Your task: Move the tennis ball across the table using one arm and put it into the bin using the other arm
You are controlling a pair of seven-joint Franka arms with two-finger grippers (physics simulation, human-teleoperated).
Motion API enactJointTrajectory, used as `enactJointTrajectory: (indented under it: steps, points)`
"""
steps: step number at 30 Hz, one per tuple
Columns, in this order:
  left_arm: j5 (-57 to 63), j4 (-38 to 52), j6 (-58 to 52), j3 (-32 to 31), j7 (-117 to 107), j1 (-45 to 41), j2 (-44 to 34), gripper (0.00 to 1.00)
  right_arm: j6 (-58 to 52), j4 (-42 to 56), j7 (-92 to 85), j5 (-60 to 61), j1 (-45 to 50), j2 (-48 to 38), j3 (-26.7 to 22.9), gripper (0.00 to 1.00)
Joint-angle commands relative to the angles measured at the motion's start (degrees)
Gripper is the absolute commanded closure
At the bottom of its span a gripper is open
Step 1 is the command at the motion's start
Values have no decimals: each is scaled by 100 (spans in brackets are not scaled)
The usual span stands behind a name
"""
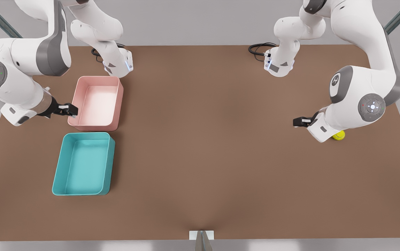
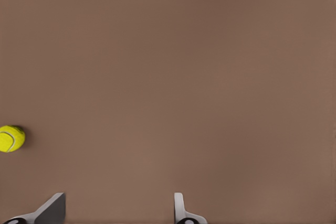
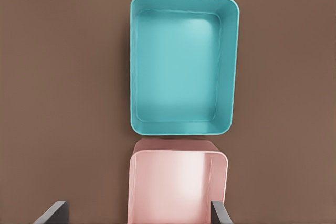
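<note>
Large flat brown rectangular table (image 1: 200, 146) carries everything. Teal rectangular plastic bin (image 1: 84, 164), rounded corners and low walls, sits near the table edge at the front view's left, nothing inside it. Pale pink rectangular plastic tray (image 1: 97, 103) lies just beside the bin's short end, toward the table's far edge (a narrow gap between them in the right wrist view).

Right gripper (image 1: 70, 109) hovers at the pink tray's outer rim, fingers spread wide, holding nothing. Left gripper (image 1: 300, 121) hangs over bare table near the edge at the front view's right, fingers parted, also holding nothing.

Small bright yellow-green tennis ball (image 1: 339, 135) rests on the table just behind the left arm's wrist, apart from the fingers, well apart from the bin.
</note>
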Motion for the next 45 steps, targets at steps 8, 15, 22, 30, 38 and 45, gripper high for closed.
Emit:
enactJointTrajectory:
  steps: [8,15,22,30,38,45]
  points:
    - [621,-1036,1043,1116,4318,285,-7,79,289,-247,450,42,109,342,-183,0]
    - [1044,-2354,3654,1424,11143,1217,273,79,579,-220,362,25,-49,518,-192,0]
    - [764,-2645,4596,1424,14116,1903,607,79,666,-141,248,113,-128,562,-192,0]
    - [1642,-2618,4287,1415,14466,2368,1126,79,702,-149,248,166,-128,597,-183,0]
    - [1860,-2855,4585,1221,13977,2667,1346,79,702,-158,239,271,-163,632,-183,0]
    - [1906,-3365,5685,1257,12367,2975,1320,79,693,-176,239,315,-155,650,-183,0]
